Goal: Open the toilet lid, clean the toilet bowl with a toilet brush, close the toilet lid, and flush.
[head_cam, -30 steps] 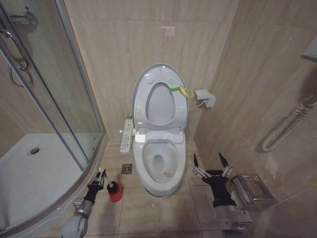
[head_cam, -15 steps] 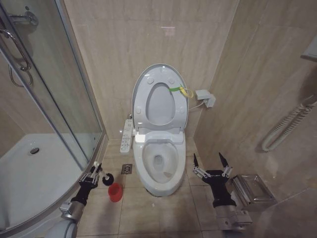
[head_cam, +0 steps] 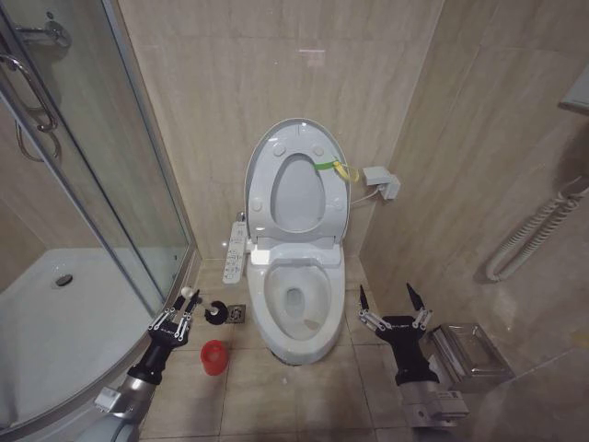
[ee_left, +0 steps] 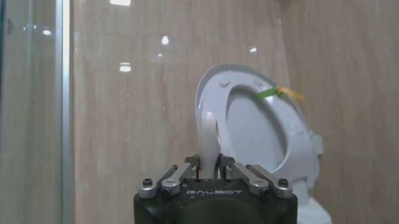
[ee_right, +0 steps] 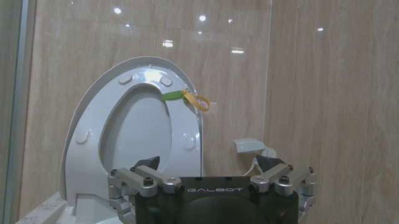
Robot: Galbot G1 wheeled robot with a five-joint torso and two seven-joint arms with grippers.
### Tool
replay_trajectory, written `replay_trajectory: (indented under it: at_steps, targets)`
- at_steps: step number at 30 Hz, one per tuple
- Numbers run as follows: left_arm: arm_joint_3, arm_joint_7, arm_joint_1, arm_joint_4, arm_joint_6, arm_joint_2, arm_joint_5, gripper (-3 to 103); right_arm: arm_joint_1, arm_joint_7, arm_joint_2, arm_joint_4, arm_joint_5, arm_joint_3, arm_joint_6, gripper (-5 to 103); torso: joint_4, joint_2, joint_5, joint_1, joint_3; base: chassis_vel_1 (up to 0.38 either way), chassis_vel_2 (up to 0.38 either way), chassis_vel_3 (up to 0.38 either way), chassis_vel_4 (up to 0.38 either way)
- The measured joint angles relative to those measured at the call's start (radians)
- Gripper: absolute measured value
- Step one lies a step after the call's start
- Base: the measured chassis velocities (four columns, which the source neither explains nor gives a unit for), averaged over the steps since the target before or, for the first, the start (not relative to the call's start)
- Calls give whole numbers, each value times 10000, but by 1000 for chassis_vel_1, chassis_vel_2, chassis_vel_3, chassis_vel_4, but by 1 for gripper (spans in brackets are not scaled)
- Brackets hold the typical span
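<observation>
A glass shower door [head_cam: 110, 184] stands left, a floor drain [head_cam: 236, 314] lies below, and a coiled hose [head_cam: 538, 235] hangs right.

toilet bowl [ee_left: 311, 215] (in full view)

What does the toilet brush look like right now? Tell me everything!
The toilet brush is small, with a thin pale stick handle and a dark, round bristle head. The left gripper holds it by the handle, jaws shut on it, lifted clear of its little red holder cup on the floor. It hangs roughly upright, its bristle head pointing down toward the floor but not reaching it.
</observation>
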Motion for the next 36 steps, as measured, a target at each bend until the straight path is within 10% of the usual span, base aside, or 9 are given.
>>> replay_trajectory:
  at_steps: [16,36]
  targets:
    - [-59,97,1166,-2522,131,524,-457,20,0,0,0,0,0,0,0,100,1,-1,0,0,0,0,0,0,0]
    - [1684,648,-1774,-821,169,2369,-2312,20,0,0,0,0,0,0,0,100,0,-2,-1,1,2,0,0,0,0]
